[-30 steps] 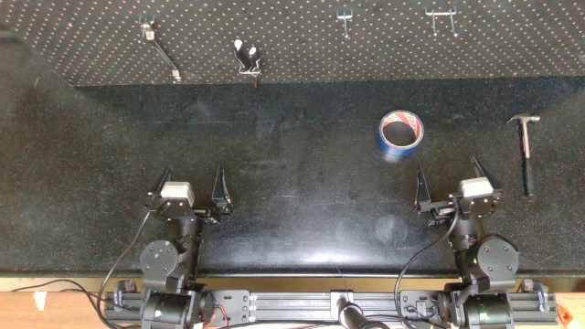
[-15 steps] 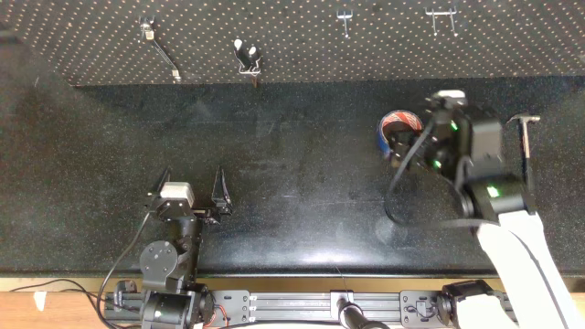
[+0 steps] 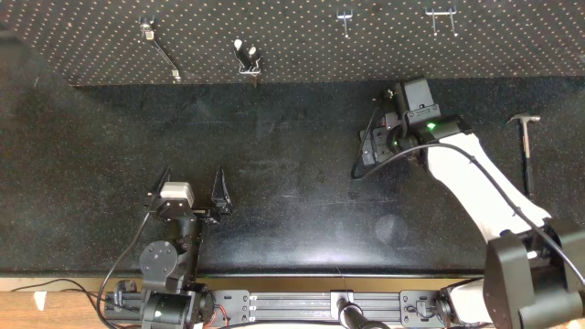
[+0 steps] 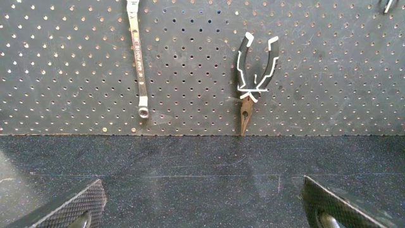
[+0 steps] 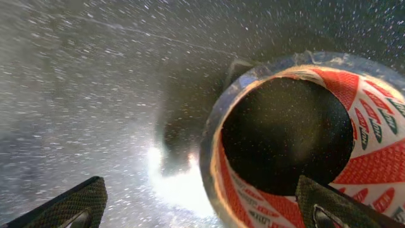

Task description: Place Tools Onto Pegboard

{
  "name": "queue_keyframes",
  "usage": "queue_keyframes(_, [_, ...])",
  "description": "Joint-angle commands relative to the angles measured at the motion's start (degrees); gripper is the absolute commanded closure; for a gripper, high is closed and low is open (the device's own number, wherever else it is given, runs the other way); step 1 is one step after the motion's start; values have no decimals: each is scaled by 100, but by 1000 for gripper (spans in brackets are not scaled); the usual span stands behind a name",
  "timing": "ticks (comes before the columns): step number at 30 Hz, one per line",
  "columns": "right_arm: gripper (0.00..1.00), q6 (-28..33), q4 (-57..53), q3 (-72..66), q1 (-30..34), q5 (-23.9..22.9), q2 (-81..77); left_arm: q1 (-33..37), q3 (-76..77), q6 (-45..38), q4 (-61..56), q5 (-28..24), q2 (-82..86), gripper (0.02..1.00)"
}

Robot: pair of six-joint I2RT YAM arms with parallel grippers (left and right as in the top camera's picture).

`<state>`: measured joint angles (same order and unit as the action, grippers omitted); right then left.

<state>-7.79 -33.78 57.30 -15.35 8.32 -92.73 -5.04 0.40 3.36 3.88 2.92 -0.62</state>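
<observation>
- Tape roll (image 5: 370,95): blue outer wrap and a red-and-white printed core, seen down through its hole. It sits on the black table (image 3: 292,164) at about 2 o'clock of the table's middle.
- Right gripper (image 5: 199,193): hangs over the roll with its jaws spread wide, holding nothing.
- The roll's far rim is cut off at the wrist view's edge. From above, the right arm covers it.
- Hammer (image 3: 526,151): lies at 3 o'clock of that gripper.
- Left gripper (image 3: 192,187): at 8 o'clock, jaws apart and empty.
</observation>
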Motion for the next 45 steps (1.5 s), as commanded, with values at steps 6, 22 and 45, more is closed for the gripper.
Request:
queue_keyframes(6, [925, 254, 579, 122, -538, -584, -125, -24, -9, 87, 44, -13, 44, 23])
queue_keyframes(22, [925, 1040, 5049, 122, -1775, -1694, 544, -24, -9, 87, 44, -13, 42, 20])
queue_keyframes(45, [343, 1283, 7591, 122, -1775, -3167, -1001, -24, -9, 87, 44, -13, 42, 23])
